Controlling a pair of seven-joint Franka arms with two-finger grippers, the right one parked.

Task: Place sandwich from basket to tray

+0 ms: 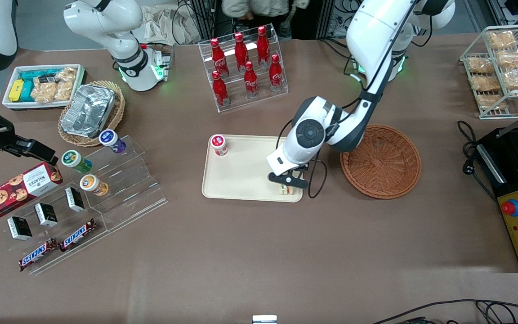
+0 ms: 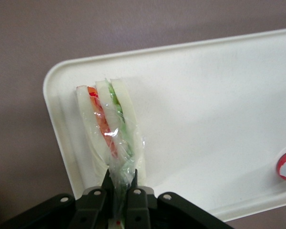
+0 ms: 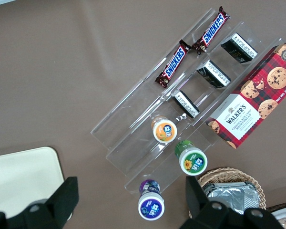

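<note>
The clear-wrapped sandwich (image 2: pixel 109 124), pale bread with orange-red and green filling, is in a corner of the cream tray (image 2: pixel 214 109). My left gripper (image 2: pixel 120 183) is shut on the sandwich's wrapped end. In the front view the gripper (image 1: pixel 287 183) is low over the tray's (image 1: pixel 241 171) corner nearest the camera on the basket's side, and a bit of the sandwich (image 1: pixel 286 190) shows under it. The round reddish-brown basket (image 1: pixel 381 161) stands beside the tray toward the working arm's end of the table and holds nothing I can see.
A small red-and-white jar (image 1: pixel 218 145) stands on the tray's corner farthest from the gripper. A clear rack of red cola bottles (image 1: pixel 243 67) is farther from the camera than the tray. Clear stepped shelves (image 1: pixel 106 180) with snacks lie toward the parked arm's end.
</note>
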